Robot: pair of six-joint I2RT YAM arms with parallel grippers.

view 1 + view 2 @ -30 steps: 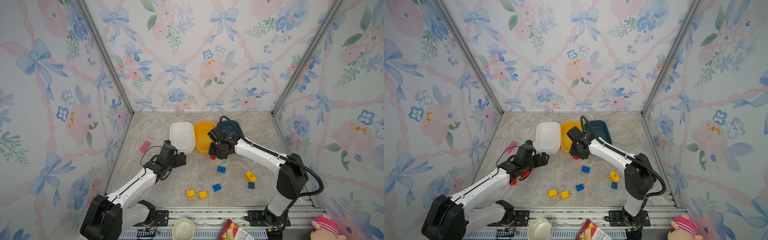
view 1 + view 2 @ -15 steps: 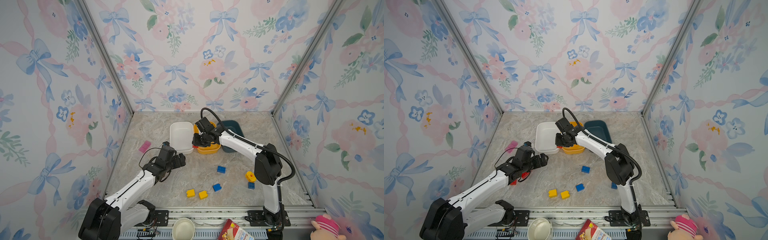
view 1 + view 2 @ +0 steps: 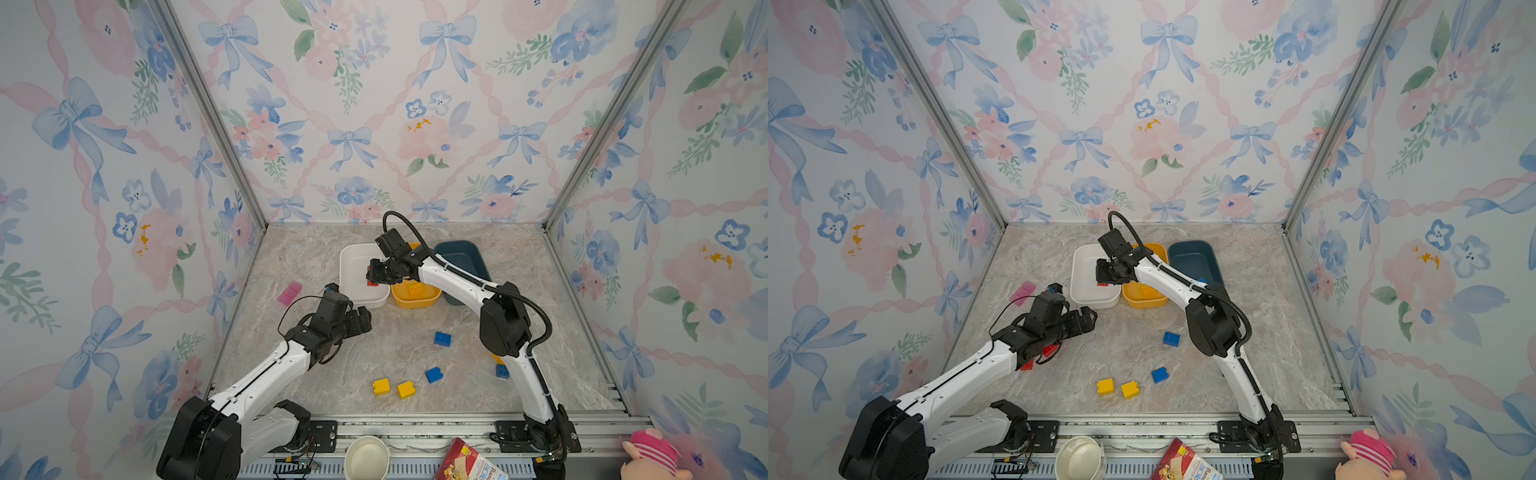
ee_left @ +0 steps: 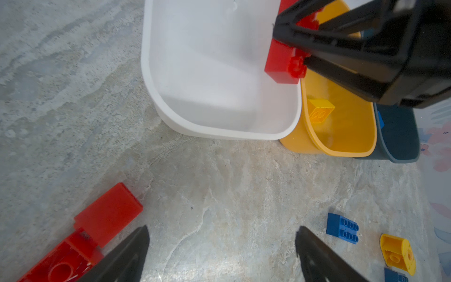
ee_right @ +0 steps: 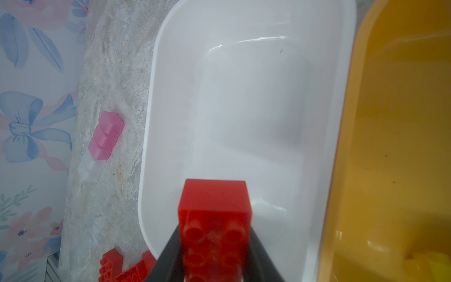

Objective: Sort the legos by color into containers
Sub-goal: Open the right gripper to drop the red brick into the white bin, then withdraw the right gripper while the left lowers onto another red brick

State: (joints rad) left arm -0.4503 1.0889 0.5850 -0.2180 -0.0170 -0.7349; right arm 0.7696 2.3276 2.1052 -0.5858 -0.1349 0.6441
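Right gripper [image 5: 214,246] is clamped on a red brick [image 5: 214,207], one finger against each long side, hanging over the white tub [image 5: 244,97]. The brick's long axis runs crosswise to the fingers. So its ends poke out sideways from between the fingers. It's two studs wide, with the studded face turned back toward the wrist and the underside leading.

On one flank of that gripper is the yellow tub [image 4: 341,136], wall to wall with the white one, with a single yellow brick [image 4: 319,113] lying inside. The teal tub [image 3: 461,257] is further out on that same side. On the opposite flank, beyond the white tub's wall, the pink block [image 5: 106,135] lies on the table [image 3: 316,257].

Left gripper [image 4: 223,228] is spread wide with nothing between the fingers, hovering low over bare table. The white tub's near wall is a bit ahead of its tips. Some loose red bricks [image 4: 107,214] lie right beside one finger, outside the gap. Out past the other finger are a blue brick [image 4: 341,228] and the rounded yellow piece [image 4: 397,254].

Both top views also show two yellow bricks [image 3: 381,386] and a second blue brick [image 3: 433,375], back toward the arm bases and well apart from both grippers.
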